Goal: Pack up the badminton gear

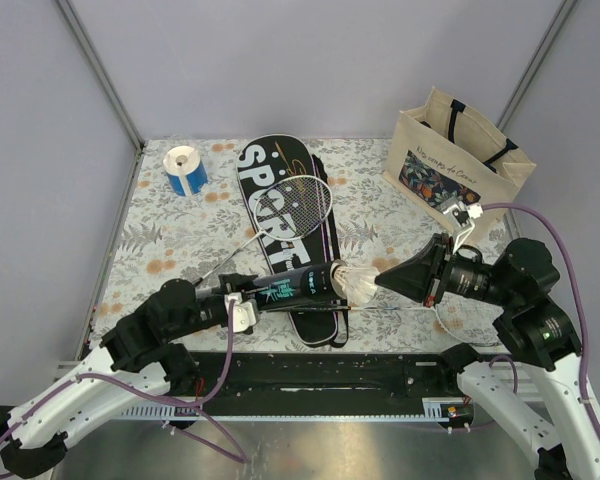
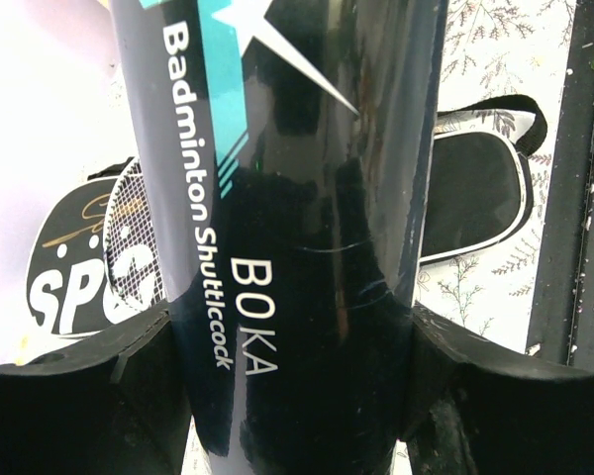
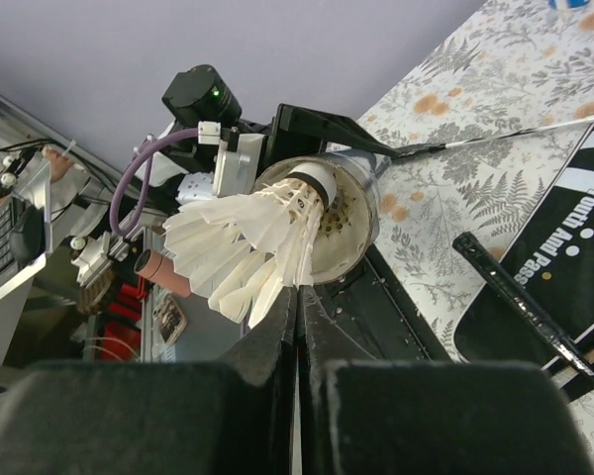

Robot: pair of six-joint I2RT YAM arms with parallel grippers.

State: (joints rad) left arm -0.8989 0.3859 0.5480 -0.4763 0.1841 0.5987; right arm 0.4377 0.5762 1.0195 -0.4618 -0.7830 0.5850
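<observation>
My left gripper (image 1: 262, 293) grips the long black tube with teal print (image 1: 298, 284) and holds it level above the black SPORT case (image 1: 272, 195). In the left wrist view the tube (image 2: 307, 247) fills the space between my jaws. My right gripper (image 1: 380, 283) is shut on the feather skirt of a white shuttlecock (image 1: 358, 283). The shuttlecock's (image 3: 240, 245) cork end is at the tube's open mouth (image 3: 348, 226), and my right gripper (image 3: 297, 294) pinches its feathers. A white-framed racket (image 1: 302, 205) lies across the case.
A beige tote bag (image 1: 458, 165) stands at the back right. A blue-and-white tape roll (image 1: 185, 170) sits at the back left. A black racket handle (image 3: 515, 297) lies beside the case. The black rail (image 1: 330, 372) runs along the table's near edge.
</observation>
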